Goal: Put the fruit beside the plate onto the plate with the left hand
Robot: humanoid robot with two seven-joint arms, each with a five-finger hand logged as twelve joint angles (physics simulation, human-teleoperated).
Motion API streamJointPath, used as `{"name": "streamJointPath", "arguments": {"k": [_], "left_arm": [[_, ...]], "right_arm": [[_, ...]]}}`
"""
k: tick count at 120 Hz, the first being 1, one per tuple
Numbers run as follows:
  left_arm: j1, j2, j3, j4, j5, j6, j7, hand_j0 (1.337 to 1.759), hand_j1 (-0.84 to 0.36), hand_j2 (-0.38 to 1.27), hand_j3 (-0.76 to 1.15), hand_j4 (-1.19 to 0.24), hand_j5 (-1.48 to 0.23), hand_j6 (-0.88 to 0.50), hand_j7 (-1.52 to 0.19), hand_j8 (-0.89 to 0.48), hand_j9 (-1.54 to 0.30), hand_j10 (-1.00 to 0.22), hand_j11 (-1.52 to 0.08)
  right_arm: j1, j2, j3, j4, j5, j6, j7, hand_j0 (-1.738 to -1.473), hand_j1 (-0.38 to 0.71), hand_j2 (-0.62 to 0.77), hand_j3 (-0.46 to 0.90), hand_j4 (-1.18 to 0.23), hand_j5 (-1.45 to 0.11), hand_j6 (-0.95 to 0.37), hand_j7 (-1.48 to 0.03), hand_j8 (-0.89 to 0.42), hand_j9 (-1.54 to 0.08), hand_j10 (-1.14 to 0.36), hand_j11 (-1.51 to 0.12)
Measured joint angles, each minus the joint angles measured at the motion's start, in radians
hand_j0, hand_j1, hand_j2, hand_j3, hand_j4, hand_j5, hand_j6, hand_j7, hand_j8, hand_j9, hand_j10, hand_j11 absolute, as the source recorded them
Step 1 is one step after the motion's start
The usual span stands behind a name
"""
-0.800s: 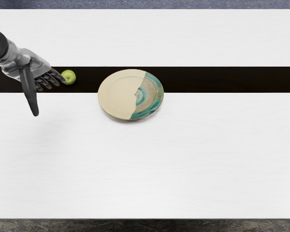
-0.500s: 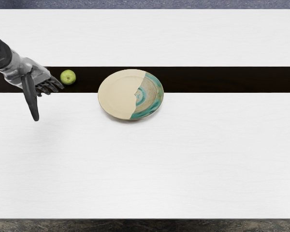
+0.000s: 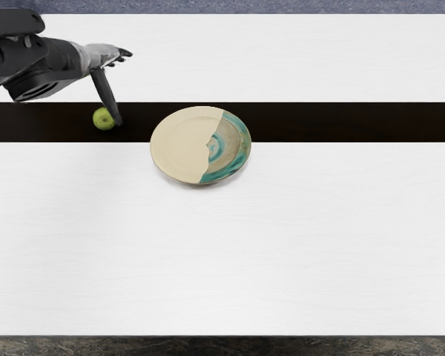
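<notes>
Though near plate (image 3: 179, 141), apple (image 3: 101, 119) lies apart.

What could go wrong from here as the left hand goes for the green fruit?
The green fruit is round and only one digit of the left hand reaches it, so a nudge may roll it along the dark strip. That digit lies on the side facing the plate, so a push could send the fruit away.
</notes>
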Motion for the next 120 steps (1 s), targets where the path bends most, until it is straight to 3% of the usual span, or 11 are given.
{"name": "streamJointPath", "arguments": {"k": [31, 38, 61, 74, 92, 106, 120], "left_arm": [[0.135, -0.001, -0.003, 0.059, 0.026, 0.192, -0.003, 1.658, 0.34, 0.00, 0.00, -0.01, -0.01, -0.01, -0.01, -0.01, -0.01, -0.01, -0.01], [0.207, -0.052, 0.000, 0.110, 0.055, 0.217, -0.004, 1.658, 0.34, 0.00, 0.00, -0.01, -0.01, -0.01, -0.01, -0.01, -0.01, -0.01, -0.01], [0.244, -0.058, 0.043, 0.216, 0.122, 0.247, -0.006, 1.658, 0.34, 0.00, 0.00, -0.01, -0.01, -0.01, -0.01, -0.01, -0.01, -0.01, -0.01], [0.263, -0.110, 0.049, 0.254, 0.132, 0.251, -0.008, 1.658, 0.34, 0.00, 0.00, -0.01, -0.01, -0.01, -0.01, -0.01, -0.01, -0.01, -0.01], [0.289, -0.120, 0.006, 0.278, 0.135, 0.254, -0.009, 1.658, 0.34, 0.00, 0.00, -0.01, -0.02, -0.01, -0.02, -0.01, -0.02, -0.01, -0.02], [0.360, -0.145, -0.018, 0.339, 0.133, 0.255, -0.009, 1.658, 0.33, 0.00, 0.00, -0.02, -0.02, -0.02, -0.02, -0.02, -0.02, -0.02, -0.02], [0.366, -0.150, -0.037, 0.363, 0.133, 0.255, -0.010, 1.658, 0.33, 0.00, 0.00, -0.02, -0.02, -0.02, -0.02, -0.02, -0.02, -0.02, -0.02]], "right_arm": [[0.000, 0.000, 0.000, 0.000, 0.000, 0.000, 0.000, -1.658, -0.33, 0.00, 0.00, -0.01, -0.02, -0.01, -0.02, -0.01, -0.02, -0.01, -0.02], [0.000, 0.000, 0.000, 0.000, 0.000, 0.000, 0.000, -1.658, -0.33, 0.00, 0.00, -0.01, -0.02, -0.01, -0.02, -0.01, -0.02, -0.01, -0.02], [0.000, 0.000, 0.000, 0.000, 0.000, 0.000, 0.000, -1.658, -0.33, 0.00, 0.00, -0.01, -0.02, -0.01, -0.02, -0.01, -0.02, -0.01, -0.02], [0.000, 0.000, 0.000, 0.000, 0.000, 0.000, 0.000, -1.658, -0.33, 0.00, 0.00, -0.01, -0.02, -0.01, -0.02, -0.01, -0.02, -0.01, -0.02], [0.000, 0.000, 0.000, 0.000, 0.000, 0.000, 0.000, -1.658, -0.33, 0.00, 0.00, -0.01, -0.02, -0.01, -0.02, -0.01, -0.02, -0.01, -0.02], [0.000, 0.000, 0.000, 0.000, 0.000, 0.000, 0.000, -1.658, -0.33, 0.00, 0.00, -0.01, -0.02, -0.01, -0.02, -0.01, -0.02, -0.01, -0.02], [0.000, 0.000, 0.000, 0.000, 0.000, 0.000, 0.000, -1.658, -0.33, 0.00, 0.00, -0.01, -0.02, -0.01, -0.02, -0.01, -0.02, -0.01, -0.02]]}}
